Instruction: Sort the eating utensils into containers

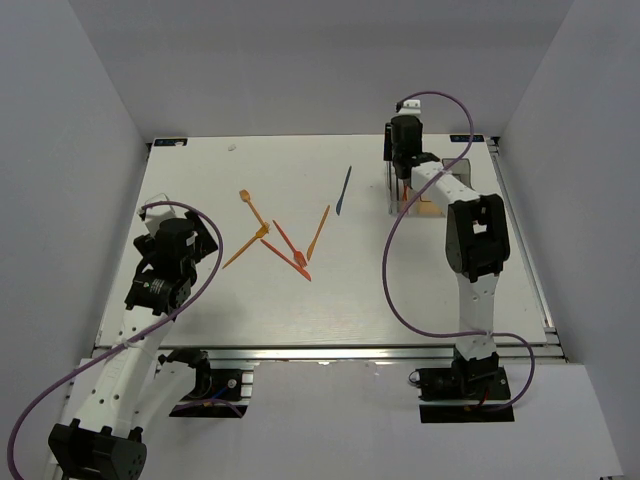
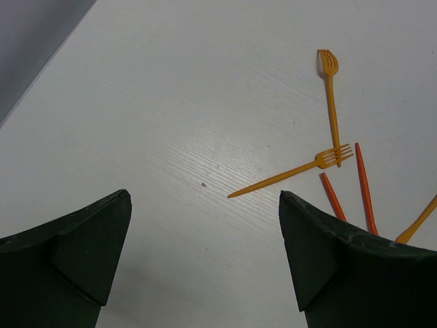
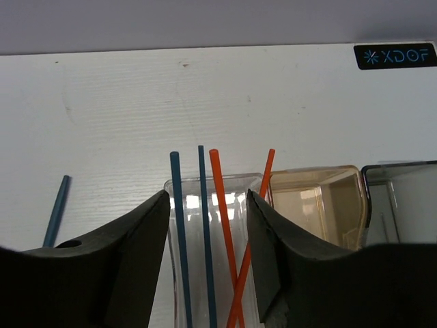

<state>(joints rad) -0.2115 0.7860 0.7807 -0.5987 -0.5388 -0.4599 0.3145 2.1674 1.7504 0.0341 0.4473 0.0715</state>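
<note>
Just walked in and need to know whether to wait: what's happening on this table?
Two robot arms are sorting plastic utensils into a row of bins. The right gripper hangs open over the clear bin, where two blue handles and two red handles stand. The left gripper hovers open above the table near two orange forks. Those, some red pieces and one blue utensil lie loose on the table.

A dark label (image 3: 396,56) is showing a pale-blue star mark and the letters XDOF; it is sitting on the white table (image 3: 205,102), near its far edge; nothing else is legible.
</note>
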